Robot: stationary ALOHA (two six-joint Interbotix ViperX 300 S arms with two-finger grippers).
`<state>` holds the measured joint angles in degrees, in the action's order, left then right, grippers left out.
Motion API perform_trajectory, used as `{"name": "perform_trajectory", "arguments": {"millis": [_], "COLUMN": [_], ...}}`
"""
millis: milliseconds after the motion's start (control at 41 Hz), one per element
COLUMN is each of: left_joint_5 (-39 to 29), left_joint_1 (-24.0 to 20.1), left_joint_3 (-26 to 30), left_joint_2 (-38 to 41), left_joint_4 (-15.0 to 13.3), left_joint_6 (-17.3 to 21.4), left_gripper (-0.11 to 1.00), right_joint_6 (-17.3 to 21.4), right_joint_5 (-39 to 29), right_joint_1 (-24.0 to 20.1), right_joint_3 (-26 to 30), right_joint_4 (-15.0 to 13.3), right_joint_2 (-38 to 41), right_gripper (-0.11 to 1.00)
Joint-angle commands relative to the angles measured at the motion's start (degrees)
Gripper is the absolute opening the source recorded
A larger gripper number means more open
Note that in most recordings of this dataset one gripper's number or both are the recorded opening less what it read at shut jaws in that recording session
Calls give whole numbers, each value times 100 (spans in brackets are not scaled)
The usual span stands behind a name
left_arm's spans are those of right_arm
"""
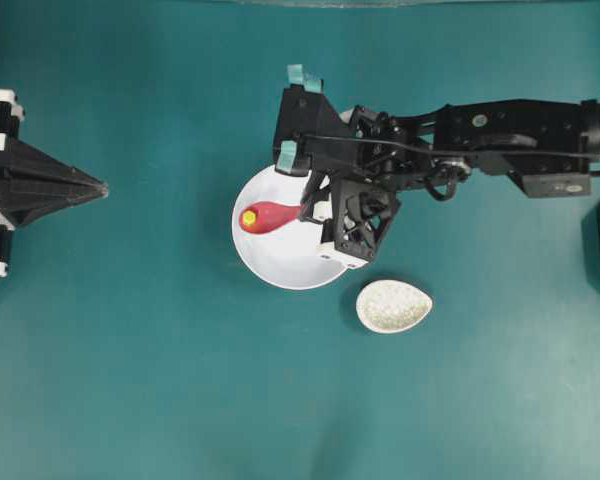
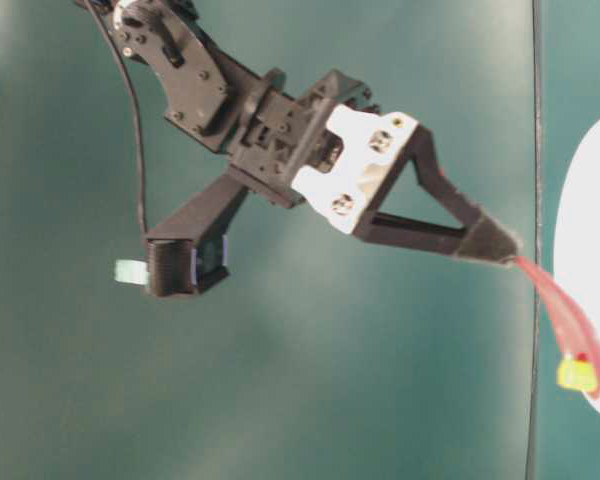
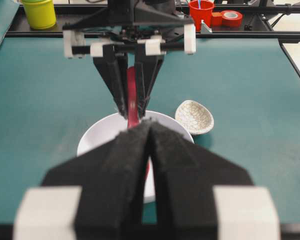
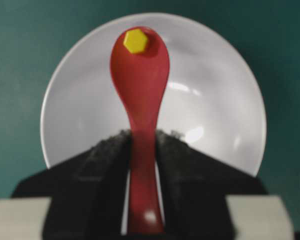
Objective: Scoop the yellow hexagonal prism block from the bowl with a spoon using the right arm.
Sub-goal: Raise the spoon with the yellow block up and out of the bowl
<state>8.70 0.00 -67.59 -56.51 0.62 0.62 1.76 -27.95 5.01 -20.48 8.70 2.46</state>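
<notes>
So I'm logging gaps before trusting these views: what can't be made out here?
- Overhead: the right jaws' grip on the spoon handle, hidden by the arm.
- Table-level: most of the bowl, cut off by the right edge.
- Left wrist view: the yellow block, hidden behind the left jaws.

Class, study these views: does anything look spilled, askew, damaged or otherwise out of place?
Nothing stands out. The right end effector grips the spoon by its handle over the bowl, and the yellow hexagonal prism block sits in the scoop near its tip. The speckled spoon rest lies beside the bowl, intact.
</notes>
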Motion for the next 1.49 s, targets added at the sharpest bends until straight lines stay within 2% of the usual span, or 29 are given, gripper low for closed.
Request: {"name": "perform_trajectory", "arguments": {"millis": [0, 293, 586, 927, 1464], "left_joint_5": [70, 62, 70, 70, 132], "left_joint_1": [0, 9, 0, 0, 0], "left_joint_3": [158, 158, 158, 167, 167], "left_joint_2": [18, 18, 9, -9, -18], "left_joint_4": [18, 18, 18, 18, 18], "left_joint_6": [-18, -35, -44, -53, -62], "left_gripper": [-1, -1, -1, -1, -1], "right_joint_6": [0, -18, -35, -26, 0], "right_joint_5": [202, 1310, 2584, 2707, 2602], "right_joint_1": [-18, -18, -9, -18, -9], "right_joint_3": [0, -439, -1213, -1635, -1626], "right_joint_4": [9, 0, 0, 0, 9], "right_joint_2": [-316, -923, -1837, -2479, -2461], "right_gripper": [23, 23, 23, 23, 23]}}
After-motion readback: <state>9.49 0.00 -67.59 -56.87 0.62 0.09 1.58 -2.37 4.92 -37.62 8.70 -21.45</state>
